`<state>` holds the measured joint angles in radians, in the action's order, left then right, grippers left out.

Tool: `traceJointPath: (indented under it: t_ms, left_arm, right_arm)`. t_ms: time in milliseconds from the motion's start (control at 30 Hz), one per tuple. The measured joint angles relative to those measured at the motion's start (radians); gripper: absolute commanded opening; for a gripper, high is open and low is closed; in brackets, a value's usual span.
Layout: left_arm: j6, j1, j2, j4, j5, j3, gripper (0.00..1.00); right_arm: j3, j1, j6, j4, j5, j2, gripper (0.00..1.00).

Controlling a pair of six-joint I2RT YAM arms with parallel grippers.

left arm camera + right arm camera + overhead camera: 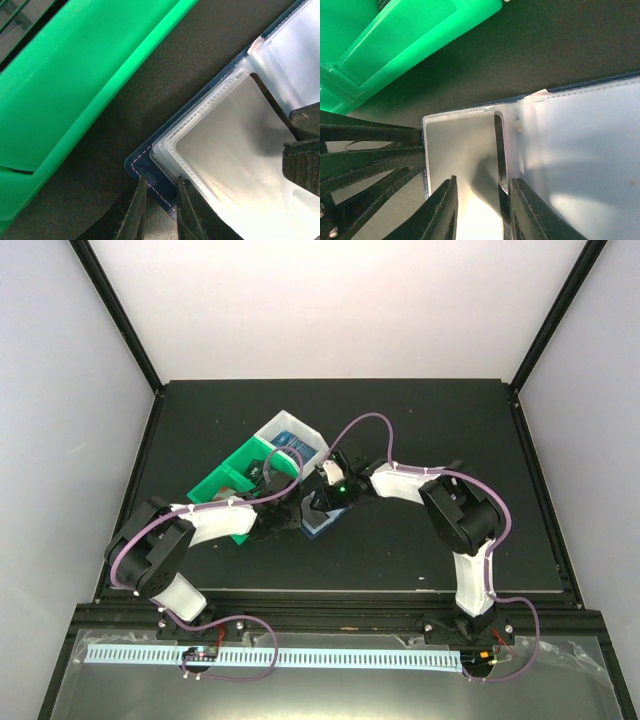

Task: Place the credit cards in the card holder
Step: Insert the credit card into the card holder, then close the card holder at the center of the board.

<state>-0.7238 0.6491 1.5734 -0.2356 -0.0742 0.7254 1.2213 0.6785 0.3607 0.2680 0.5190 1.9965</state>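
Lying open, card holder point(146, 165) beside part-open left claw point(161, 181), right claw point(485, 180) astride edge-on card point(498, 150), grip unclear

Walls point(330, 310) blown bright, table point(420, 430) dark; glare on card holder point(470, 150) plastic; right fingers point(440, 210) soft-focus.

walls point(340, 300): plain white panels | frame posts point(115, 310): black, at corners | table point(420, 420): matte black top | light: even, bright
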Motion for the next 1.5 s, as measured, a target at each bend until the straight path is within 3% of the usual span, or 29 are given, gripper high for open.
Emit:
traceJointPath:
  t_ms: [133, 267, 533, 733, 833, 1267, 1500]
  left_arm:
    - [0.000, 0.000, 0.000, 0.000, 0.000, 0.000, 0.21]
    - [0.003, 0.000, -0.005, 0.003, 0.005, -0.002, 0.30]
    - [-0.015, 0.006, -0.116, -0.019, 0.014, -0.082, 0.40]
    - [-0.067, 0.046, -0.199, -0.015, 0.005, -0.116, 0.58]
    - [-0.100, 0.062, -0.225, -0.003, 0.003, -0.142, 0.61]
    - [-0.146, 0.078, -0.186, 0.023, 0.015, -0.154, 0.65]
    - [-0.147, 0.078, -0.185, 0.027, 0.017, -0.154, 0.66]
  right_arm:
    - [-0.001, 0.000, 0.003, 0.000, 0.001, 0.000, 0.32]
    - [-0.013, 0.003, 0.017, 0.003, -0.062, -0.021, 0.33]
    - [-0.055, 0.005, 0.039, 0.016, -0.322, -0.220, 0.41]
    - [-0.022, 0.005, 0.008, 0.061, -0.470, -0.173, 0.58]
    - [-0.007, 0.005, -0.038, 0.098, -0.492, -0.128, 0.62]
    - [0.107, 0.008, -0.165, 0.191, -0.569, -0.002, 0.61]
    - [0.129, 0.024, -0.175, 0.213, -0.634, 0.015, 0.45]
